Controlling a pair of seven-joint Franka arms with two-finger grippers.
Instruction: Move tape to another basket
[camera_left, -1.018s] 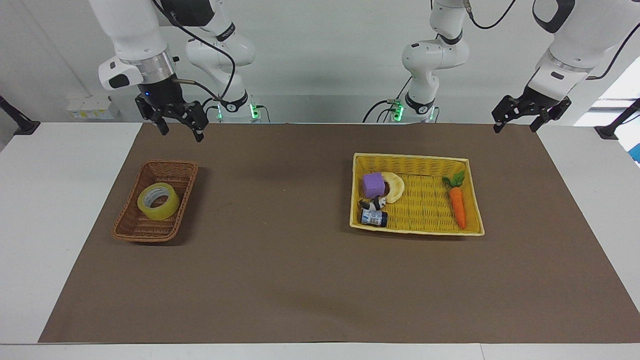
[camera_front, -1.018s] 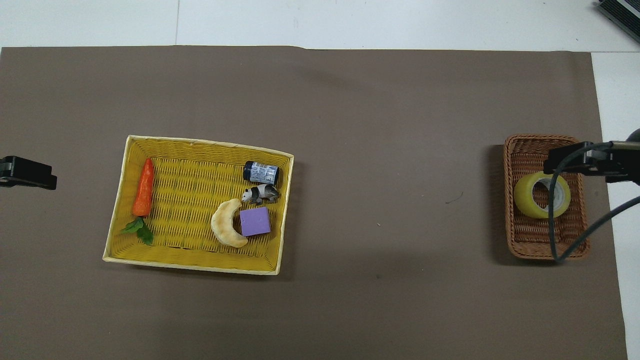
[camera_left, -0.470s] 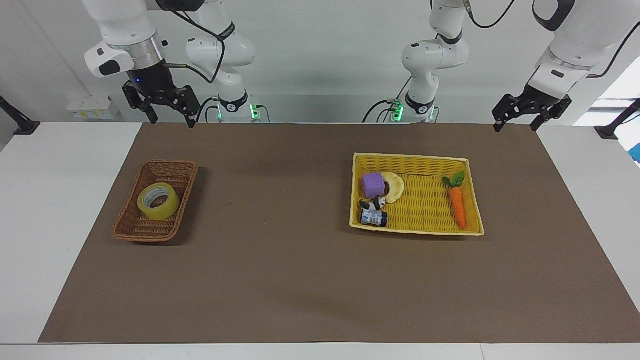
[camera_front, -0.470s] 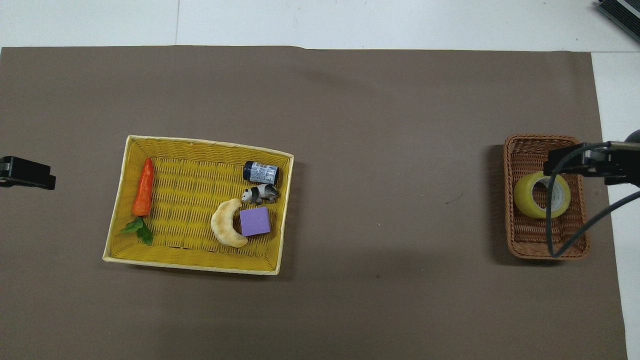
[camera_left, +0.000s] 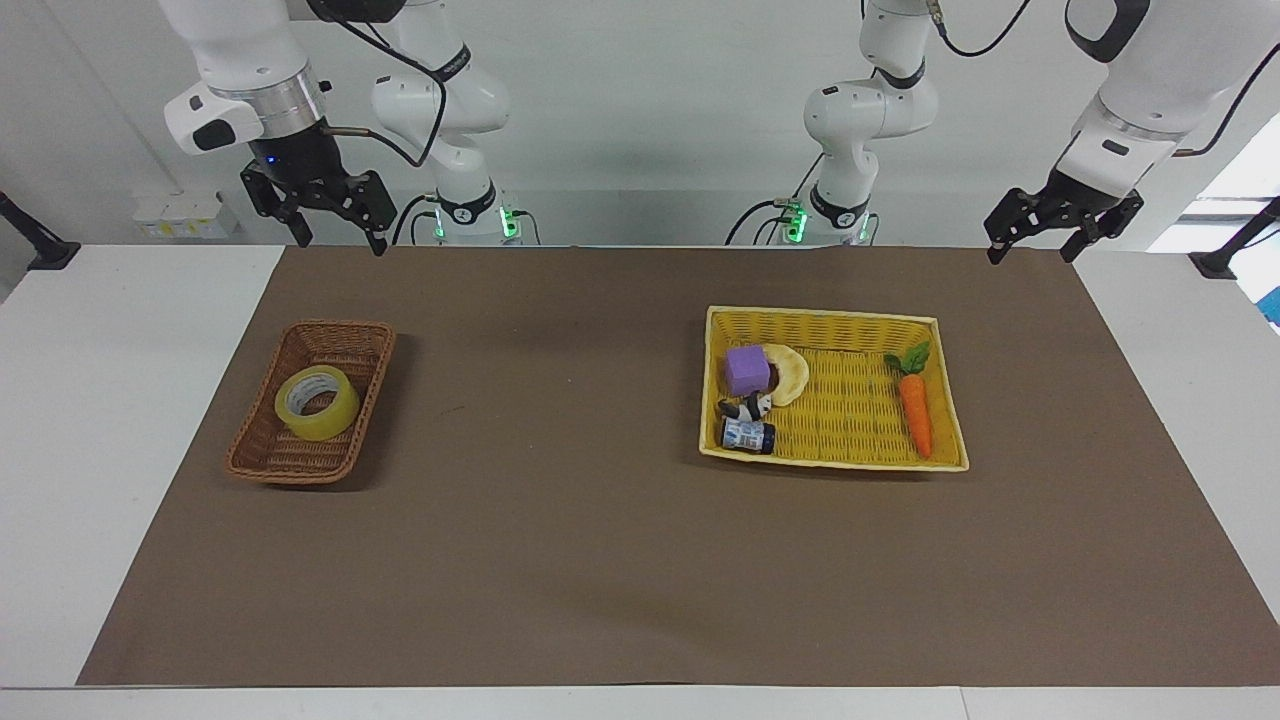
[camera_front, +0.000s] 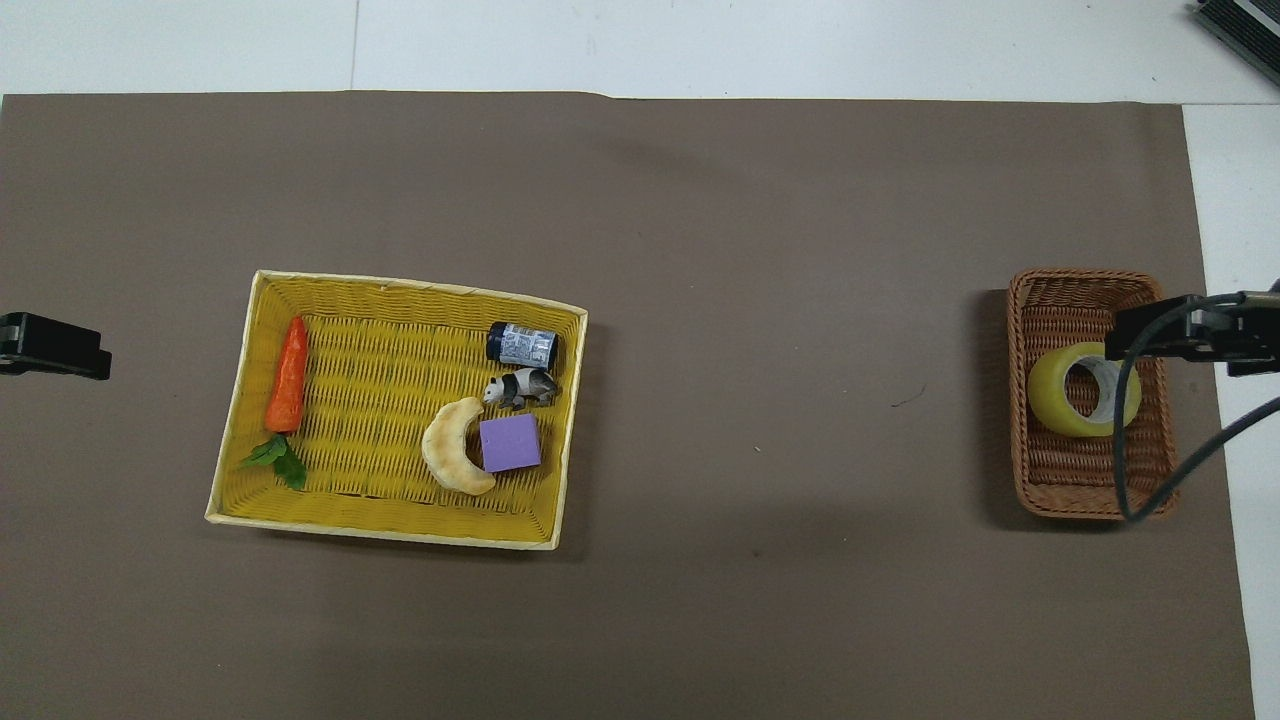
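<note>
The tape (camera_left: 316, 430), a yellow-green roll with a pale core, lies in the dark-brown wicker basket (camera_left: 300, 462) toward the right arm's end of the table. It also shows in the overhead view (camera_front: 1048, 396), inside that basket (camera_front: 1060, 292). My right gripper (camera_left: 338, 240) is open and empty, raised well above the mat's edge by the brown basket, touching nothing. In the overhead view it (camera_front: 1180, 332) and its cable cover part of the tape. My left gripper (camera_left: 1032, 255) is open and empty, and waits raised over the mat's corner; it also shows in the overhead view (camera_front: 55, 345).
A larger yellow basket (camera_left: 830, 316) stands toward the left arm's end and holds a carrot (camera_left: 916, 412), a purple block (camera_left: 747, 370), a pale crescent (camera_left: 790, 374), a small panda figure (camera_left: 750, 407) and a dark jar (camera_left: 748, 435). Brown mat lies between the baskets.
My right gripper has barely moved. The tape, both baskets and the left arm have not moved.
</note>
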